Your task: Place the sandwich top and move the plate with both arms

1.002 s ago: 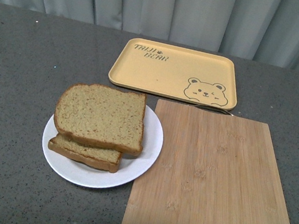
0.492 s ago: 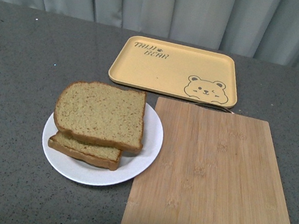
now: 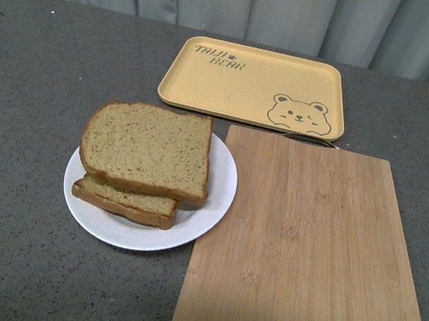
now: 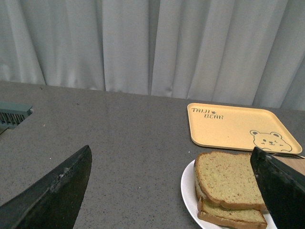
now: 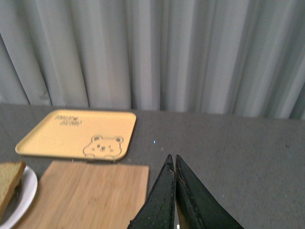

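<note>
Two slices of brown bread are stacked on the plate (image 3: 214,202), which sits left of the middle of the desk (image 3: 31,103), well clear of the far edge. The sandwich top (image 3: 148,150) lies flat as the upper slice, squarish, with its darker crust showing along the near side. It is shifted a little toward the far edge, so the lower slice (image 3: 125,202) sticks out beneath it on the near side. Whatever lies between the two slices is hidden.

The plate's right rim meets the long left edge of a bamboo cutting board (image 3: 309,254), which covers the right part of the desk down to the near edge. Beyond the board, toward the far edge, lies a yellow tray (image 3: 240,92) with a bear drawing in its near right corner; its near side is just beside the board's far side. A pale grey curtain (image 4: 143,43) hangs behind the far edge.

Neither arm shows in the front view. In the left wrist view the left fingers (image 4: 57,191) are spread wide apart and grasp nothing, raised above the desk with the plate and bread ahead of them. In the right wrist view the right fingers (image 5: 164,195) are clenched tip to tip, with nothing between them, above the bare desk beside the board's right side.
</note>
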